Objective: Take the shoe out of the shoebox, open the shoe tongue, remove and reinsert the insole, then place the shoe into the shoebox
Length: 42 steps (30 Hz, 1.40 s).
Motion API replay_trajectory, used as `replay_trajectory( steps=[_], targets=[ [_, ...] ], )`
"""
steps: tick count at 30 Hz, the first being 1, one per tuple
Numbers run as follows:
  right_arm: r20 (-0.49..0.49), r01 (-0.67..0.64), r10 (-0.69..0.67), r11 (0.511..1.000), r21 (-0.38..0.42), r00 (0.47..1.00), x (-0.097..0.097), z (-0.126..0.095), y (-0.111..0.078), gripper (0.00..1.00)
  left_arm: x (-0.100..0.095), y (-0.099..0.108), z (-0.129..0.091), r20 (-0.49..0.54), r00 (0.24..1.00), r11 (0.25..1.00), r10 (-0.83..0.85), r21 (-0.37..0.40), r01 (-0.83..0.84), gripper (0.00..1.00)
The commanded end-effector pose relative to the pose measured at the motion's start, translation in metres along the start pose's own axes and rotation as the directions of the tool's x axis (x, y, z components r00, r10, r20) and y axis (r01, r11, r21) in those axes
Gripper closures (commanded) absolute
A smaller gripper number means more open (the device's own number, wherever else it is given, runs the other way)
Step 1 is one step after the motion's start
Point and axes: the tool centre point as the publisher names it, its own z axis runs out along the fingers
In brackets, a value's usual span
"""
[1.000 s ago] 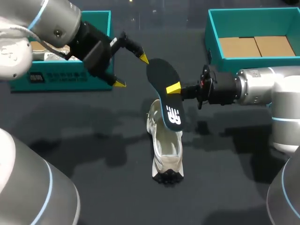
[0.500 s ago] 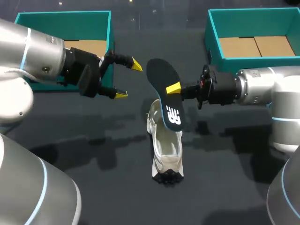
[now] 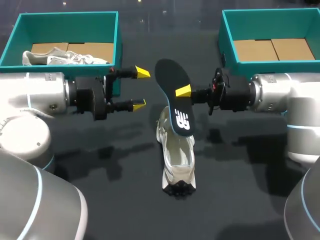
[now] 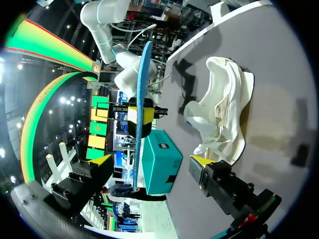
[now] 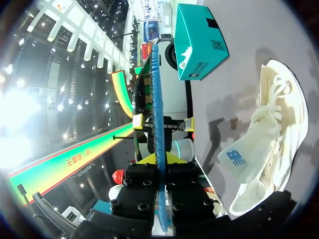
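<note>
Right gripper (image 3: 184,92) pinched the insole (image 3: 172,95) mid-length above the shoe (image 3: 177,155); likely light, floppy foam, best held centrally. Left gripper (image 3: 140,89) gaped empty left of the shoe

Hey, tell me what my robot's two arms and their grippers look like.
The left arm and right arm are thick, rounded silver-grey tubes with thin light-blue rings at the joints, and each turns black toward the wrist. The left gripper and right gripper have slim black fingers capped with bright yellow wedge-shaped tips.
</note>
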Motion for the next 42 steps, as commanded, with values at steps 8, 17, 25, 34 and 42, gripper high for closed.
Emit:
replay_trajectory(
  steps=[8, 17, 25, 34, 42],
  targets=[
    [-0.009, 0.017, -0.017, 0.999, 0.029, 1.0, -0.015, 0.011, 0.006, 1.0, 0.0, 0.0, 0.029, 0.151, 0.988, 1.0, 0.026, -0.008, -0.026, 0.0],
    [-0.003, 0.009, -0.009, 1.0, 0.021, 1.0, -0.016, 0.01, 0.006, 1.0, 0.0, -0.002, 0.03, 0.137, 0.99, 0.999, 0.038, -0.003, -0.038, 0.0],
    [0.034, 0.038, -0.038, 0.999, 0.012, 0.999, -0.022, 0.011, 0.01, 1.0, -0.003, -0.006, 0.038, 0.07, 0.996, 0.998, 0.059, 0.002, -0.059, 0.13],
    [0.046, 0.053, -0.054, 0.998, 0.03, 0.997, -0.023, 0.009, 0.01, 1.0, -0.001, -0.008, 0.047, 0.032, 0.998, 0.998, 0.05, 0.033, -0.051, 0.4],
    [0.051, 0.06, -0.062, 0.997, 0.045, 0.997, -0.024, 0.01, 0.011, 1.0, 0.002, -0.014, 0.054, 0.013, 0.998, 0.997, 0.057, 0.051, -0.057, 0.58]
  ],
)
